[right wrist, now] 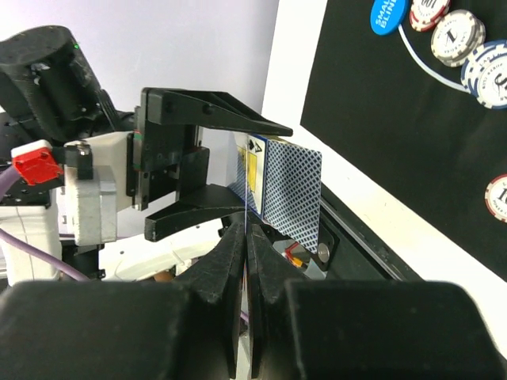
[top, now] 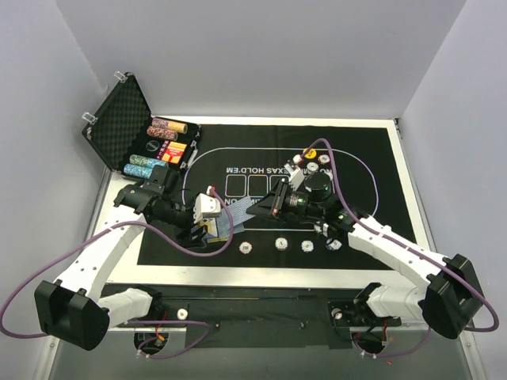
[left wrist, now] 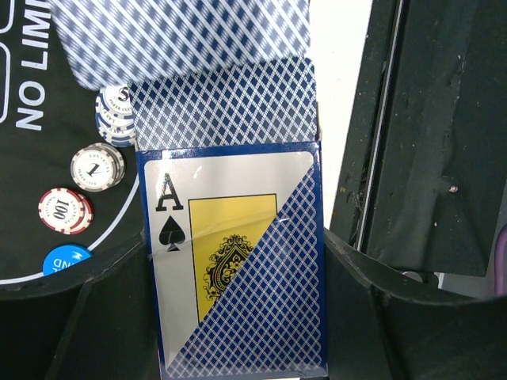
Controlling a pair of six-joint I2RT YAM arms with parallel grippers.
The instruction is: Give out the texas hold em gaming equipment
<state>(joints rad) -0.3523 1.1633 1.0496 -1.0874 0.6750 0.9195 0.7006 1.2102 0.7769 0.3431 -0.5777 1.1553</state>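
My left gripper (left wrist: 238,317) is shut on a blue card box (left wrist: 238,261) printed with an ace of spades, seen low on the mat's left (top: 214,227). A blue-backed playing card (left wrist: 182,39) sticks out beyond its open end. My right gripper (right wrist: 247,237) is shut on that card, seen edge-on, right in front of the box (right wrist: 289,190). From above, the right gripper (top: 265,204) meets the card (top: 244,208) mid-mat. Speckled poker chips (left wrist: 97,166) and a blue disc button (left wrist: 67,257) lie on the mat beside the box.
The black felt mat (top: 356,158) carries single chips along its near arc (top: 280,243) and a cluster at the far right (top: 313,166). An open black case (top: 119,119) with chip rolls (top: 169,127) stands at the back left. White table rim (right wrist: 333,158) borders the mat.
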